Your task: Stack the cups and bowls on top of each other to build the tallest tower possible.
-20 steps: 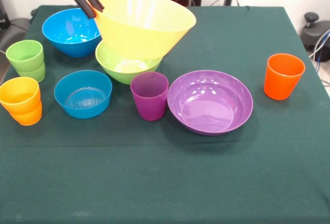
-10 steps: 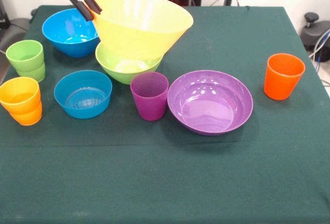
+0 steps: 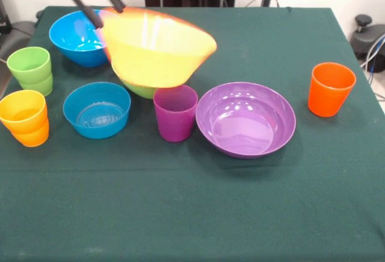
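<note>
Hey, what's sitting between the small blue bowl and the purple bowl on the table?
In the front view, the purple cup stands upright between the small blue bowl and the purple bowl, close beside the purple bowl.

Claw (image 3: 102, 8) at upper left; fingers spread

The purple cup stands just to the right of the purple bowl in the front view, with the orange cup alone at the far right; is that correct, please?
Not quite: in the front view the purple cup stands just to the left of the purple bowl, not its right. The orange cup is indeed alone at the far right.
</note>
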`<state>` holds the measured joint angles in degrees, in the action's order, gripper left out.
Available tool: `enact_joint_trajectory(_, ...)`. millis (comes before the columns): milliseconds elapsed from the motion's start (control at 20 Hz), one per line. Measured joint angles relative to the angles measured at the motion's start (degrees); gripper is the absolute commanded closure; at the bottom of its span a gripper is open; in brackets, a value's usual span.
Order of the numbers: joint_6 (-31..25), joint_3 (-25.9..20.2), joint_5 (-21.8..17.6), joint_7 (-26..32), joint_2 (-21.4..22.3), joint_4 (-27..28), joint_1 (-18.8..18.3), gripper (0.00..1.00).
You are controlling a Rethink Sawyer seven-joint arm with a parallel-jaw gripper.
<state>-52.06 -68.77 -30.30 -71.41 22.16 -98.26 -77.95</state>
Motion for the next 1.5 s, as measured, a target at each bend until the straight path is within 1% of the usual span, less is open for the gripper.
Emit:
enact_joint_trajectory(1150, -0.32, -1.51, -0.11, 0.22, 0.1, 0.18, 0.44, 0.0)
enact_joint_trajectory(1400, 0.23, -2.49, -0.33, 0.22, 1.95, -0.69, 0.12, 0.0)
enact_joint_trajectory(1450, 0.66, -2.7, -0.37, 0.22, 2.7, -1.22, 0.01, 0.0)
enact_joint_trajectory(1500, 2.0, -3.02, -0.4, 0.22, 4.63, -2.6, -0.23, 0.0)
